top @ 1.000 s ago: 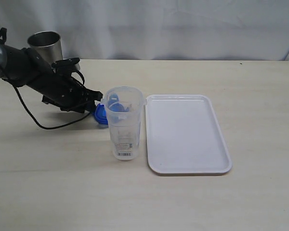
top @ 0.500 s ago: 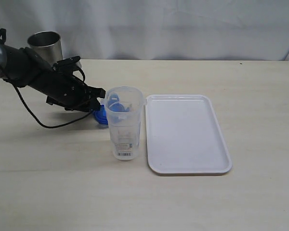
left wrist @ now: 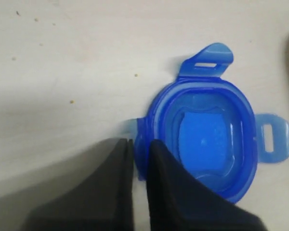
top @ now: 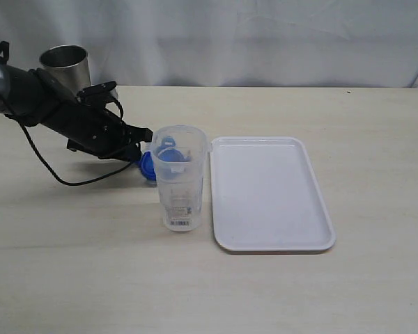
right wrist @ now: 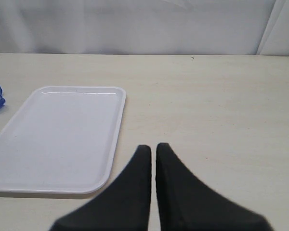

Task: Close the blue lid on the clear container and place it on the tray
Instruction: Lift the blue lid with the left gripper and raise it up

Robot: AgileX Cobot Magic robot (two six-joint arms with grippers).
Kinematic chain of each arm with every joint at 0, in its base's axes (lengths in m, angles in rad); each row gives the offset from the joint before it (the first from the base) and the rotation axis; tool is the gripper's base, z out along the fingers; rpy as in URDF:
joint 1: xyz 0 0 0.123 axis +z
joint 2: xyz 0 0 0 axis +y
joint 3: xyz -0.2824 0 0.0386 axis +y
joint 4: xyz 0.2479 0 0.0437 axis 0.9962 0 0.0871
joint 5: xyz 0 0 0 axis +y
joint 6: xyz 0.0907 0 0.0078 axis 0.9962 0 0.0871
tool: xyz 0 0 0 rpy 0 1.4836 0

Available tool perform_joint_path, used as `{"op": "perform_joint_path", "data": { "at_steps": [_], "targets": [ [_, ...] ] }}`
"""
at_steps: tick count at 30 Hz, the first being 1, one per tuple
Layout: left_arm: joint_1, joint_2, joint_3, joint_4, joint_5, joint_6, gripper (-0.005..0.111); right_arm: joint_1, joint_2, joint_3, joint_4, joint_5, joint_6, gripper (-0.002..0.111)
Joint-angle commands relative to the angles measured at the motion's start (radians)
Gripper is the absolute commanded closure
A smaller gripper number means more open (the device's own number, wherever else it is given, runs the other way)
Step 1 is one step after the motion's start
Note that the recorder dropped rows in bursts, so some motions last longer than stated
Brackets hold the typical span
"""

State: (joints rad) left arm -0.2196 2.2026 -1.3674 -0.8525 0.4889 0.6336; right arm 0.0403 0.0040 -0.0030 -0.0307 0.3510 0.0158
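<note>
Since the earlier frame the black left gripper has edged toward the clear container and drawn its fingers together, now pinched on the rim of the small blue plastic snap-flap lid. At far left stands a grey steel cup, its inside partly hidden from view. The lid lies flat on the pale wooden table, just behind and left of the tall transparent plastic container, which stands upright and open-topped, the lid's blue showing through its wall. Just beside it to the right lies the flat white rectangular tray. The right gripper hangs above the table past the tray, fingers together, holding nothing.
</note>
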Motion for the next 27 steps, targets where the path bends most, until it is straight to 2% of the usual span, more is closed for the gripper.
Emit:
{"op": "perform_joint_path", "data": {
  "at_steps": [1,4,9,22,27],
  "targets": [
    [-0.003,0.003,-0.001,0.007,0.014,0.001,0.107,-0.003,-0.004,0.003,0.002,-0.005,0.000,0.104],
    [-0.003,-0.001,-0.001,0.090,0.036,-0.018,0.107,-0.003,-0.004,0.003,0.002,-0.005,0.000,0.104],
    [-0.003,-0.061,-0.001,0.287,0.062,-0.179,0.107,-0.003,-0.004,0.003,0.002,-0.005,0.000,0.104],
    [-0.003,-0.297,0.096,0.371,0.038,-0.171,0.107,-0.003,-0.004,0.003,0.002,-0.005,0.000,0.104],
    [-0.003,-0.460,0.098,0.416,0.052,-0.159,0.107,-0.003,-0.004,0.003,0.002,-0.005,0.000,0.104]
  ]
}}
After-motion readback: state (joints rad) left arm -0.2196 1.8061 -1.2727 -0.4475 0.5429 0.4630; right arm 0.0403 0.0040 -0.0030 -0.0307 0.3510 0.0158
